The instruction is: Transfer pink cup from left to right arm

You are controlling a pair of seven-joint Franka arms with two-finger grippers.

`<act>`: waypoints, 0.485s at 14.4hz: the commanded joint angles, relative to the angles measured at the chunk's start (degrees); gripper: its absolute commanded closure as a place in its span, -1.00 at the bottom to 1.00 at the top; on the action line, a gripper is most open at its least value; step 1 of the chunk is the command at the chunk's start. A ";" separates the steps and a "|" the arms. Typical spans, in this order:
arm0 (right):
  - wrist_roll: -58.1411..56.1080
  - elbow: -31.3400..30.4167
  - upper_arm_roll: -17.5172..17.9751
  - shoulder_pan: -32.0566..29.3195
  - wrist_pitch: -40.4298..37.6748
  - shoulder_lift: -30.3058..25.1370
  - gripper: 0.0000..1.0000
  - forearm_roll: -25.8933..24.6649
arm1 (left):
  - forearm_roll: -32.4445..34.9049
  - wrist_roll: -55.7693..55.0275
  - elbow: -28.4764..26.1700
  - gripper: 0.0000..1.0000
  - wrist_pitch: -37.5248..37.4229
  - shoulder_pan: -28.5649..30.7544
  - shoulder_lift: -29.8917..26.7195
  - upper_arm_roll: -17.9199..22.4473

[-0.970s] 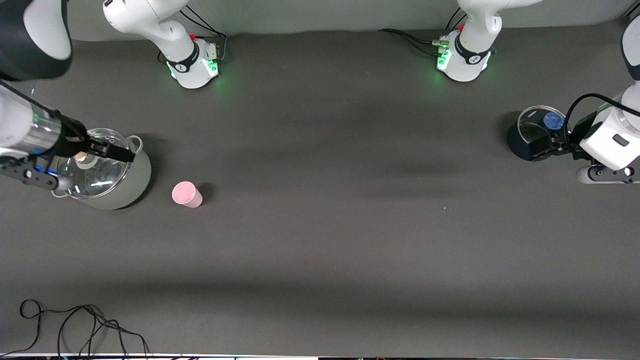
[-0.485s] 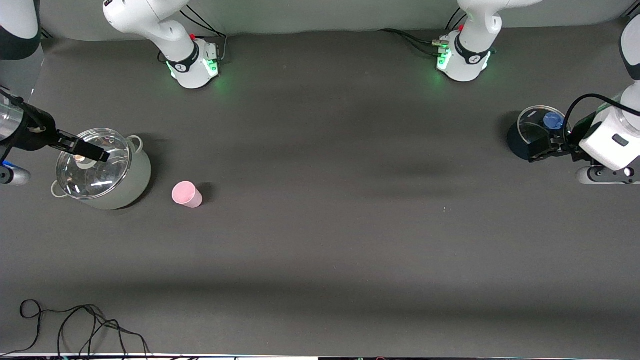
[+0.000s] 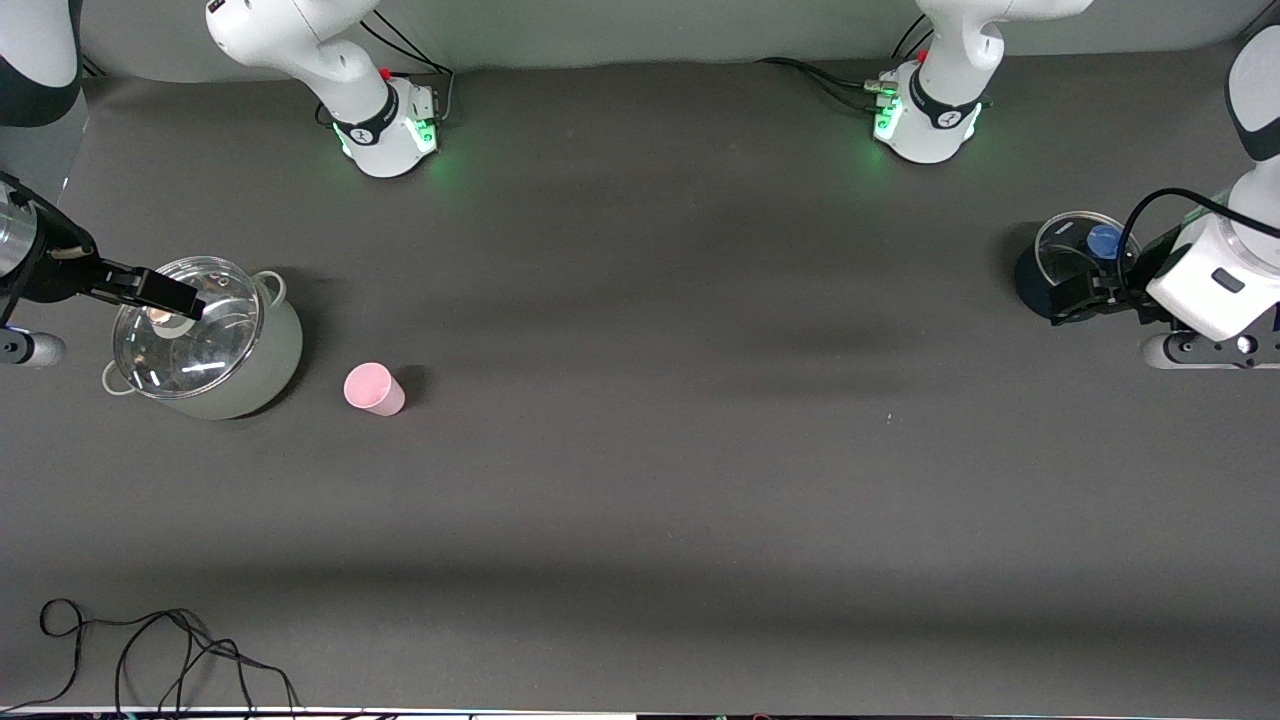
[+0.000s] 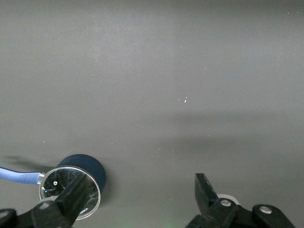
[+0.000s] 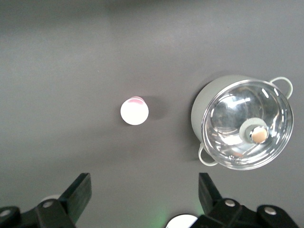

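The pink cup (image 3: 374, 389) stands alone on the dark table toward the right arm's end, beside a grey pot (image 3: 262, 375). In the right wrist view the pink cup (image 5: 134, 110) lies well clear of the fingers. My right gripper (image 3: 168, 296) hangs open over the edge of the pot's glass lid (image 3: 190, 330), with nothing between the fingers of the right gripper (image 5: 144, 187). My left gripper (image 3: 1082, 296) is open at the left arm's end, over a dark blue pot (image 3: 1040, 272). The left gripper (image 4: 140, 187) holds nothing.
The grey pot (image 5: 202, 107) has two loop handles and a knobbed glass lid (image 5: 247, 126). The dark blue pot (image 4: 88, 164) has a glass lid and a blue handle (image 4: 16, 175). Loose black cables (image 3: 150, 650) lie at the table edge nearest the front camera.
My right gripper has drawn back from over the middle of the grey pot's lid toward the right arm's end of the table. The left gripper shifted slightly. The cup has not moved.
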 commanded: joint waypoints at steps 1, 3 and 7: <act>-3.89 1.18 -1.10 -0.37 0.16 0.40 -0.99 -1.02 | -0.35 0.80 -0.72 -1.00 0.43 -1.05 -1.09 1.86; -4.33 1.18 -1.64 -0.72 0.16 0.22 -0.99 -0.67 | -0.35 1.51 -0.63 -0.99 0.26 -1.05 -1.09 1.86; -4.51 -1.97 4.82 -7.02 2.08 -2.75 -0.99 -0.67 | -0.26 2.64 -0.63 -1.00 0.08 -0.96 -1.09 2.03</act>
